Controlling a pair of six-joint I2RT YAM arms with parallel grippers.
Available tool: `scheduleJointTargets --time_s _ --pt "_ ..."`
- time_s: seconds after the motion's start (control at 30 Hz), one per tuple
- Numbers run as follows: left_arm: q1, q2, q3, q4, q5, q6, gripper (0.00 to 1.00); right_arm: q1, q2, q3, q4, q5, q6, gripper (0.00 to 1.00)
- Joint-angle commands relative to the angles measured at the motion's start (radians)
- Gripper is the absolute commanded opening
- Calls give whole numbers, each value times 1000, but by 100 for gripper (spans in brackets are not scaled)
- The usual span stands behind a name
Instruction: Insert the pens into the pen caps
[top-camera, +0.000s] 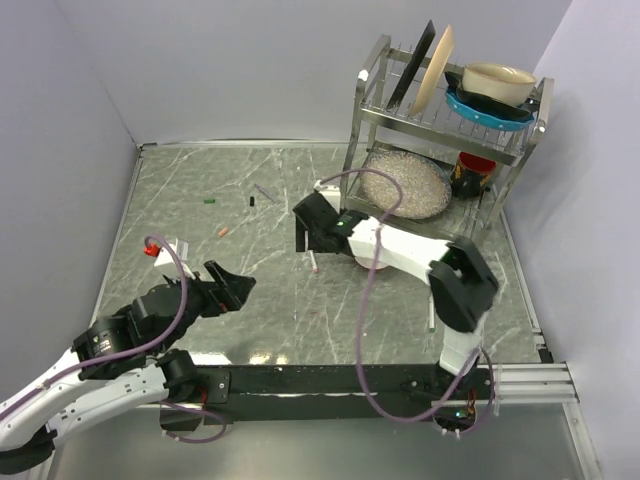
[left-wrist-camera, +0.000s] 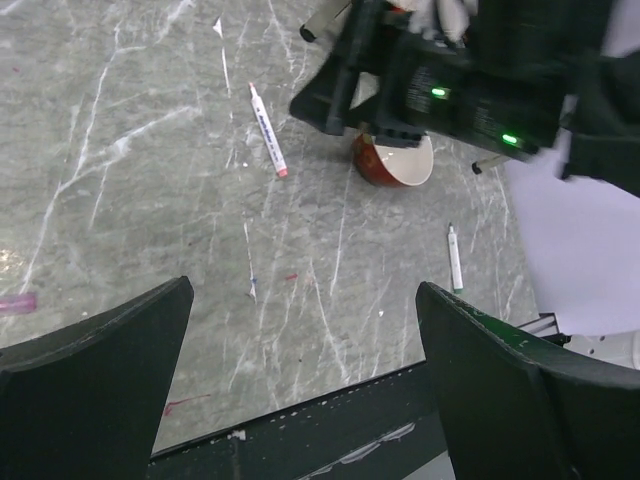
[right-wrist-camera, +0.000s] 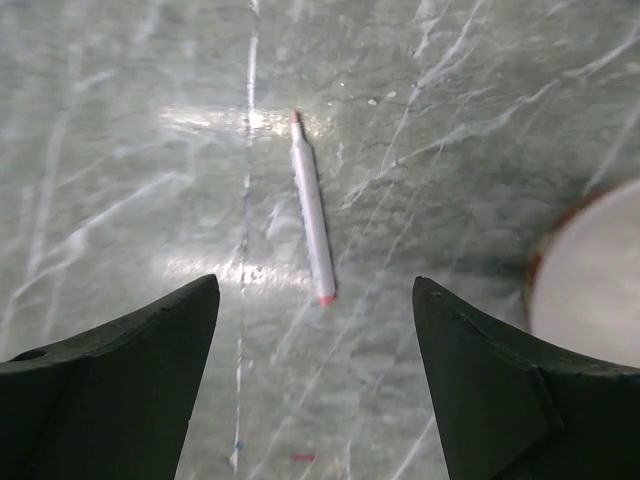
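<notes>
While left gripper (left-wrist-camera: 305, 290) and right gripper (right-wrist-camera: 315, 283) gape empty, right arm (left-wrist-camera: 480, 90) half-hides red bowl (left-wrist-camera: 395, 168)

Reference is the red bowl (left-wrist-camera: 395, 160). The right arm (top-camera: 410, 255) lies across its top, so there's no way in from above. Behind the bowl the dish rack (top-camera: 440, 140) blocks the far-right corner. Left of the bowl a pink-tipped pen (right-wrist-camera: 312, 210) lies flat with bare tabletop (top-camera: 280, 320) all round it. The right gripper (right-wrist-camera: 315, 285) hangs over it, jaws wide and clear of the barrel. Right of the bowl a second white pen (left-wrist-camera: 455, 258) lies by the arm's elbow. Far left of the bowl are a green cap (top-camera: 209, 201) and a black cap (top-camera: 252, 202), low, with gaps between. The left gripper (top-camera: 228, 285) has open floor between it and the bowl.
</notes>
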Motion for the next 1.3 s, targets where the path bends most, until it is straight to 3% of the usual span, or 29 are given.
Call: scheduleJointTargets --time_s 0.0,0.17,0.37,0.67,0.7,0.73,0.8,0.83,0.87,1.1,1.27 --pt "-2 -8 46 -37 -6 -13 99 -20 100 78 1 -73 -32 85" --pt "-3 -12 36 -34 -6 -16 99 -26 150 57 58 -130 -49 83" --pt "-3 -18 36 -41 -16 -30 99 -26 192 43 75 -131 -52 71" --pt "-2 -18 35 -50 -38 -47 99 -28 241 43 72 -79 -45 66" --pt "-3 -12 35 -52 -39 -50 99 -28 243 41 73 -75 -43 63" --pt "-2 -8 35 -54 -48 -53 99 -28 244 38 76 -79 -46 44" --pt "-2 9 36 -61 -56 -68 100 -28 244 35 79 -81 -52 24" --pt "-2 12 36 -64 -64 -76 100 -29 246 37 70 -76 -52 6" --pt "-2 20 35 -67 -68 -85 99 -28 244 35 64 -64 -48 0" --pt "-2 177 0 -12 -1 -177 99 -26 145 -58 98 -55 -34 0" --pt "-2 336 1 31 27 -243 94 -26 -56 -225 191 -75 -14 0"
